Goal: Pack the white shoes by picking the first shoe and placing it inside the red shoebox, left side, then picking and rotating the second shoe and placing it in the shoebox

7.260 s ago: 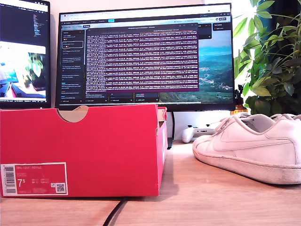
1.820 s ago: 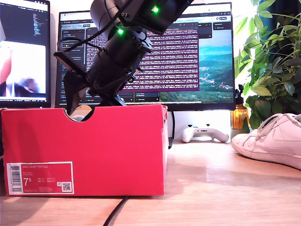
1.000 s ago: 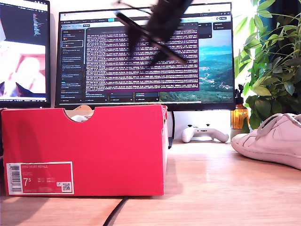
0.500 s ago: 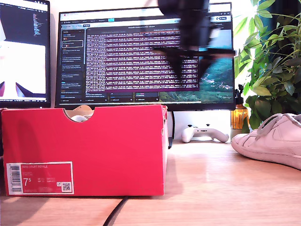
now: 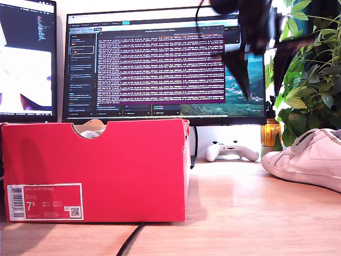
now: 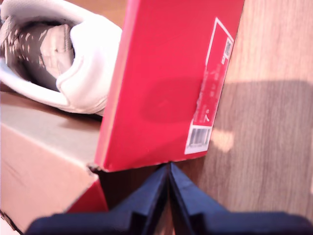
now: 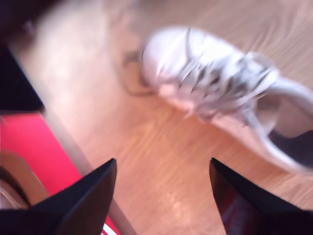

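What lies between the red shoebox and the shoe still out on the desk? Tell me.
Bare wooden desk in the exterior view, between red shoebox and shoe; a white game controller sits farther back.

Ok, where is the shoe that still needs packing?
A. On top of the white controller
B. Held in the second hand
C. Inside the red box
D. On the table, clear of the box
D: the shoe lies on the bare wooden table, apart from the red box, with my second hand open and empty above it.
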